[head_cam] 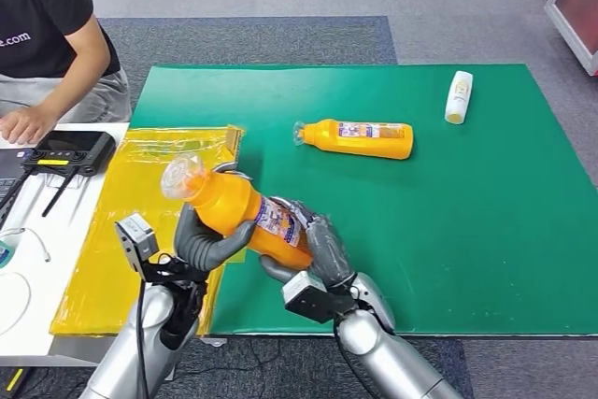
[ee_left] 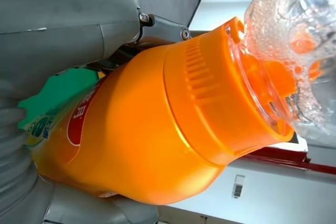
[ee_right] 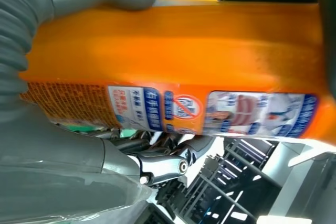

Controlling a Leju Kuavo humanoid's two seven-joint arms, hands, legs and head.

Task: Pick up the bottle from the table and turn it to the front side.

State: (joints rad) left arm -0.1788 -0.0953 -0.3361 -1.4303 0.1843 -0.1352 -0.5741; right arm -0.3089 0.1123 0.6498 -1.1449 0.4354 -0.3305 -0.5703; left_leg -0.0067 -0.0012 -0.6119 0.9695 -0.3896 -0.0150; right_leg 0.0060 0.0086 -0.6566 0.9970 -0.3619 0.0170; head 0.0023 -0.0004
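An orange bottle (head_cam: 239,210) with a clear cap is lifted off the green mat (head_cam: 437,212), lying slantwise with its cap toward the yellow sheet. My left hand (head_cam: 205,242) grips its upper body near the neck, and my right hand (head_cam: 320,251) holds its lower end, where the printed label (head_cam: 277,220) faces up. In the left wrist view the bottle (ee_left: 150,129) and its clear cap (ee_left: 293,45) are very close, with my left hand (ee_left: 59,30) wrapped round it. In the right wrist view a label with small print (ee_right: 210,111) runs along the bottle (ee_right: 178,51), which my right hand (ee_right: 51,150) clasps.
A second orange bottle (head_cam: 360,138) lies on its side in the mat's middle. A small white bottle (head_cam: 459,97) lies at the far right. A yellow plastic sheet (head_cam: 127,221) covers the left side. A person (head_cam: 49,35) sits at the far left beside a black device (head_cam: 67,152).
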